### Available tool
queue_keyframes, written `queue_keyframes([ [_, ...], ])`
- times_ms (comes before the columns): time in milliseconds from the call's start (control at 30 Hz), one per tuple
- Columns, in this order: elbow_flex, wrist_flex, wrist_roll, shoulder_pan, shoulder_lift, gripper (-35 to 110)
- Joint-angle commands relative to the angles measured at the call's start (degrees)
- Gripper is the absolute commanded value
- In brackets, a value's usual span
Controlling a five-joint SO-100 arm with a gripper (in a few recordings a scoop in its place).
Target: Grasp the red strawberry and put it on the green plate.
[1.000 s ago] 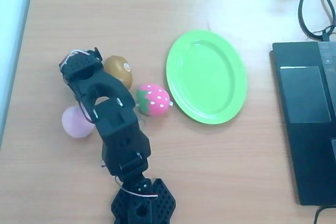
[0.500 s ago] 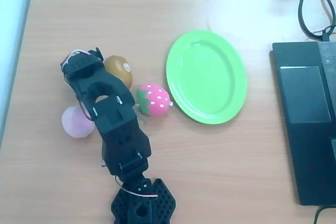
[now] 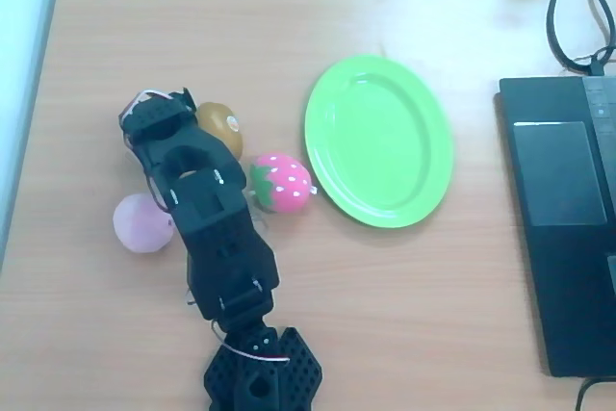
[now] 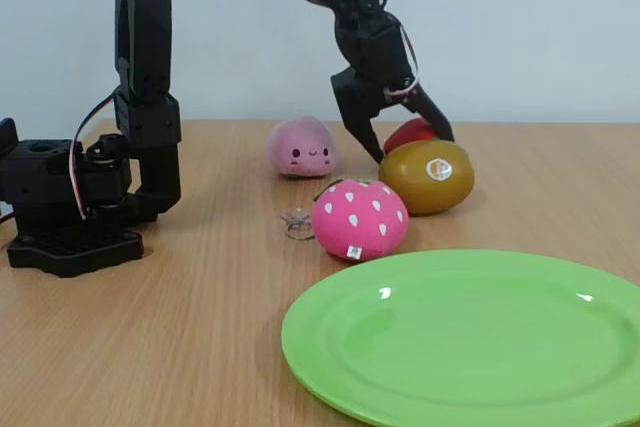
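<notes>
Arm base (image 4: 70, 207): black, far left in fixed view, on the bench (image 4: 200, 347); arm rises & reaches over to the right.
Pink peach (image 4: 302, 147): round, w/ a little face, back on the bench; in overhead view (image 3: 141, 223) partly under the arm.
Pincer (image 4: 408, 125): fingers spread, pointing down, straddling the red strawberry; not closed on it. In overhead view (image 3: 164, 113) seen from above, just left of the brown fruit.
Red strawberry (image 4: 410, 133): sits btwn the spread fingers, mostly hidden behind the brown fruit; contact w/ fingers can't tell.
Dotted pink strawberry (image 4: 360, 219): nearer the camera, beside a small clear ring (image 4: 297, 224).
Brown fruit (image 4: 426, 176): olive-brown, round sticker on it; touching/just in front of red strawberry.
Green plate (image 4: 470, 342): front right, nothing on it; well apart from red strawberry. Overhead view (image 3: 378, 140): right of the fruits.
Laptop (image 3: 563, 218): black, far right in overhead view.
</notes>
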State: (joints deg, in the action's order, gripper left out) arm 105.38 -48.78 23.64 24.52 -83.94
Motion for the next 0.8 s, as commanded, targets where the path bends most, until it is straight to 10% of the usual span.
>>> queue_keyframes([
  [0,-0.6,0.9,-0.4,0.4,-0.2,15],
  [767,-1.3,0.7,-3.6,-2.5,-16.9,10],
])
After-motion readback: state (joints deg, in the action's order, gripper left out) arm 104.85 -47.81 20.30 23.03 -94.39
